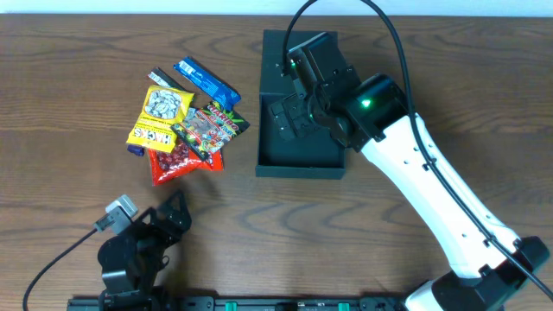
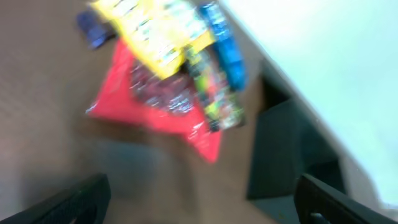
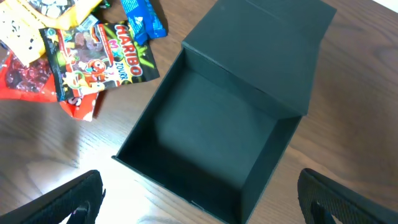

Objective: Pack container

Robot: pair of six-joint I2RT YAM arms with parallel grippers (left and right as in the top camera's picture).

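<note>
Wood-grain table (image 1: 69,78) fills the overhead view. The container (image 1: 298,170), a dark box, lies just right of table centre toward 1 o'clock, with its lid (image 3: 267,50) folded back at the 12 o'clock end and its interior showing only bare dark floor. At 9 o'clock of the container, near it but apart, find a loose pile of snack packets: a yellow packet (image 1: 160,117) on top at the left, a red packet (image 1: 177,162) underneath toward 6 o'clock, a green-and-black Haribo packet (image 1: 207,128) nearest the box, and a blue packet (image 1: 206,80) at 12 o'clock of the pile. A small purple item (image 1: 136,149) shows at the yellow packet's lower left corner; you cannot identify it. From overhead, the right arm covers much of the container's right half and lid. The left wrist view is blurred, so packet lettering cannot be read there, and each wrist view cuts its fingers off at the bottom edge. The right gripper (image 3: 205,205) hangs over the open container with its jaws spread wide, holding and touching nothing. The left gripper (image 2: 202,205) sits near the table's 7 o'clock edge, at 6 o'clock of the pile, jaws likewise spread wide and empty.
</note>
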